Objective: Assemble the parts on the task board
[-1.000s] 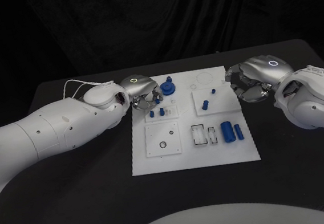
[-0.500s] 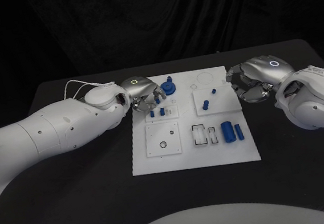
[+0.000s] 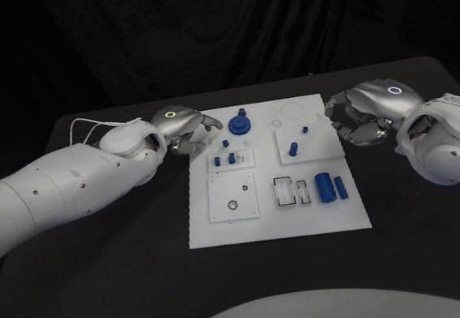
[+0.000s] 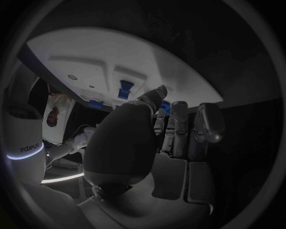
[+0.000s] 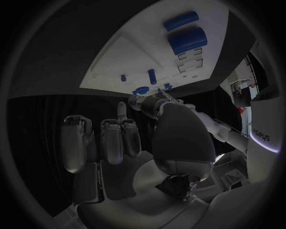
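1. Black table (image 3: 103,253) under everything; on it we see the white task board (image 3: 279,229), lying flat in the middle, its long side running away from the robot.

2. White arms come next. The left hand (image 3: 185,133) sits just off the board's far left corner, beside the round blue part (image 3: 239,125). Its fingers look curled inward with nothing visible between them, so we read it as partly open and empty; the left wrist view (image 4: 173,138) shows the fingers with no piece in them.

3. The right hand (image 3: 362,115) hangs just beside the board's right edge, near the far half. Its fingers are also folded in, and the right wrist view (image 5: 119,138) shows nothing grasped, so we call it clenched on nothing.

4. The parts, smaller: a thick blue cylinder (image 3: 323,187) and a thinner blue peg (image 3: 338,186) lie side by side in the near right section; a short blue peg (image 3: 292,148) stands in the right middle plate; two small blue pegs (image 3: 224,160) stand in the left middle plate.

5. We judge the step to sit between placements: neither hand carries a part, and loose pieces remain. The next move calls for one hand to open, reach a lying piece, likely the cylinder for the right hand, and pinch it cleanly without nudging its neighbour.

6. Writing: dark lettering shows on a white arm in each wrist view, reading roughly "edueys" (image 4: 28,148); we cannot read it surely.
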`<state>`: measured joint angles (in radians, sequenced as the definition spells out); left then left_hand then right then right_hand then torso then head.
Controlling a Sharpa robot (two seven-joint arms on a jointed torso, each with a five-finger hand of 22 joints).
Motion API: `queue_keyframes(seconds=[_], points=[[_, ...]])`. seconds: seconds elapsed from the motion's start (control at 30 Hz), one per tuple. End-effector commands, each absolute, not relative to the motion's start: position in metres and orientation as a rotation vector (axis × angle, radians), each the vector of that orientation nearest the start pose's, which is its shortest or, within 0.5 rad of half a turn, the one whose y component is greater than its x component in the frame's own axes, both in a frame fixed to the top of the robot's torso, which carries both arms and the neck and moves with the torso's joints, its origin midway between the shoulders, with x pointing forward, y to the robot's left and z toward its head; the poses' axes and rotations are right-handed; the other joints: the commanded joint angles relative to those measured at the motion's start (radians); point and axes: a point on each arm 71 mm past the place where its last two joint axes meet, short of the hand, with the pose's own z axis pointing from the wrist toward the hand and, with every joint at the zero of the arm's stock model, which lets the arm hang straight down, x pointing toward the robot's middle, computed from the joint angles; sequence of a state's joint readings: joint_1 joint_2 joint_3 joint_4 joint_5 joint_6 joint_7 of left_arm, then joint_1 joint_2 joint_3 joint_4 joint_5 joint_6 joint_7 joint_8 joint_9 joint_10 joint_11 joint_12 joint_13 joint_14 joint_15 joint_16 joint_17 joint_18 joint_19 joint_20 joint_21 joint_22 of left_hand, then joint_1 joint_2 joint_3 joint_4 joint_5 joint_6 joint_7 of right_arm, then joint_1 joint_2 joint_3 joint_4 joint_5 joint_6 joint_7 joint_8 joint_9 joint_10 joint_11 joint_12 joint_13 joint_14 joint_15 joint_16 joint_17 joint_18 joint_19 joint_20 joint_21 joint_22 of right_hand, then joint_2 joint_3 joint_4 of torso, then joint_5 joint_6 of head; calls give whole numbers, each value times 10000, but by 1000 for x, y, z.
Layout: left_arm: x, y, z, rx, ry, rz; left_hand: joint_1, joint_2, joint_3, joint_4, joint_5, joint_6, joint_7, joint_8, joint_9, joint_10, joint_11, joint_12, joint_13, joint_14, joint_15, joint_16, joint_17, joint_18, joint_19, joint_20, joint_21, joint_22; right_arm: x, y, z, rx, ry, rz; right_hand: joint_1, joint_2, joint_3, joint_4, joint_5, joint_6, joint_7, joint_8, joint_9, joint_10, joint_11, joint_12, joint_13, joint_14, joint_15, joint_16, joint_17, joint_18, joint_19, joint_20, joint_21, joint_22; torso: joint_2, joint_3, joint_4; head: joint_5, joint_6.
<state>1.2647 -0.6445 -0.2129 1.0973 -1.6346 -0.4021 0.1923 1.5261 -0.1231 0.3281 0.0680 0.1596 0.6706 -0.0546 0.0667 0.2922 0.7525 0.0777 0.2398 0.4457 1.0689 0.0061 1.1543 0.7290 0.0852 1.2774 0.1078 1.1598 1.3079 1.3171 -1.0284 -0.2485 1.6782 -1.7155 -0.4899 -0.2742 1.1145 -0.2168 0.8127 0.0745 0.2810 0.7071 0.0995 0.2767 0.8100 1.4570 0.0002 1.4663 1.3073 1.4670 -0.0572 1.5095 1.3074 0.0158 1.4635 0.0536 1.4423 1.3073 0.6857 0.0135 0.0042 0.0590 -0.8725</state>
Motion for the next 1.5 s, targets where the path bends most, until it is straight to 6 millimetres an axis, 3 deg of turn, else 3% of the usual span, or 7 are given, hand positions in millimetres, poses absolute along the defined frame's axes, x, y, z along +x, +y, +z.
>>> queue_keyframes(seconds=[0.03, 0.27, 0.33, 0.57, 0.9, 1.4, 1.5], points=[[531, 222, -207, 5601, 13373, -5641, -130, 61, -188, 308, -149, 387, 77, 139, -52, -411, -145, 386, 183, -1884, 8, -1230, -1179, 496, -2193, 92, -2618, 648, 445, -255, -181, -2720, 15292, 3691, 256, 16, -281, -10, -28, 274, 2, 48, -139, -801, 1, -817, 290, 603, -46, -212, 995, 281, 145, -49, -373, 2043, 2, -4, -3, 48, -2], [506, 258, -191, 4772, 11758, -6669, -567, 171, -599, 1376, -403, 1112, -147, 122, -314, -1728, -746, 1158, 175, -4522, 25, -4491, -2504, 684, -6147, 219, -6720, -472, 445, -260, -175, -2796, 15250, 3631, 744, -90, -836, 93, -36, 507, 68, 44, -620, -5016, 148, -5662, -4128, 393, 69, -600, 397, 421, -199, 50, -1075, 1819, 3, -3, -14, 76, -2], [500, 267, -188, 4378, 11626, -7123, -670, 302, -915, 1987, -394, 1204, 146, -8, -516, -2565, -1029, 1262, -371, -5630, 562, -6078, -3403, 583, -7376, 324, -8276, -1332, 448, -259, -171, -2857, 15234, 3578, 826, -98, -1097, 202, -28, 418, 111, 15, -757, -5975, 278, -6923, -4965, 296, 189, -741, 182, 479, -353, 141, -1393, 1722, 1, -14, -6, 69, -2], [482, 286, -180, 2345, 11773, -9035, -2284, 1302, -1873, 2234, -402, 1182, 332, -36, -1192, -3876, -1349, 1151, -2423, -7260, 161, -9365, -5204, 659, -8904, 429, -10843, -3227, 461, -252, -165, -3281, 15296, 3505, 1258, -80, -2649, 598, 1, 244, 344, -707, -2028, -6741, 989, -9712, -7269, 118, 842, -888, -92, 554, -509, 704, -1845, 1636, -31, -131, 146, 125, -2], [462, 275, -202, -3236, 13315, -14485, -2158, 2537, -4894, 2241, -395, -1409, 444, -175, -2212, -6278, -992, -988, -4141, -10317, 608, -11448, -7151, 872, -12021, 648, -11219, -8781, 486, -242, -176, -4171, 16131, 3215, 2236, 35, -3593, 992, 31, 1272, 85, -1796, -4174, -5611, 972, -11476, -9460, 140, 717, -938, -201, 526, -364, 664, -1838, 1716, -150, -375, 458, -106, -2], [437, 256, -229, -4669, 13263, -15849, -1172, 3038, -5494, 2228, -391, -888, 712, -119, -2219, -5880, -483, -406, -4069, -9997, 1013, -11385, -7118, 925, -12023, 1116, -11156, -9111, 502, -238, -189, -4405, 16049, 3488, 2541, 23, -4049, 834, 9, 2292, 186, -1569, -4418, -4931, 895, -11850, -9949, 263, 625, -718, 175, 465, -221, 602, -1603, 1819, -226, -715, 875, -895, -2], [436, 256, -229, -4699, 13255, -15882, -1172, 3038, -5494, 2228, -391, -888, 712, -119, -2219, -5880, -483, -406, -4069, -9997, 1013, -11385, -7118, 925, -12023, 1116, -11156, -9111, 503, -238, -190, -4413, 16034, 3483, 2482, 56, -4137, 812, 7, 2286, 168, -1530, -4302, -4875, 839, -11779, -9903, 275, 544, -676, 229, 453, -190, 519, -1529, 1841, -260, -893, 1021, -1075, -2]])
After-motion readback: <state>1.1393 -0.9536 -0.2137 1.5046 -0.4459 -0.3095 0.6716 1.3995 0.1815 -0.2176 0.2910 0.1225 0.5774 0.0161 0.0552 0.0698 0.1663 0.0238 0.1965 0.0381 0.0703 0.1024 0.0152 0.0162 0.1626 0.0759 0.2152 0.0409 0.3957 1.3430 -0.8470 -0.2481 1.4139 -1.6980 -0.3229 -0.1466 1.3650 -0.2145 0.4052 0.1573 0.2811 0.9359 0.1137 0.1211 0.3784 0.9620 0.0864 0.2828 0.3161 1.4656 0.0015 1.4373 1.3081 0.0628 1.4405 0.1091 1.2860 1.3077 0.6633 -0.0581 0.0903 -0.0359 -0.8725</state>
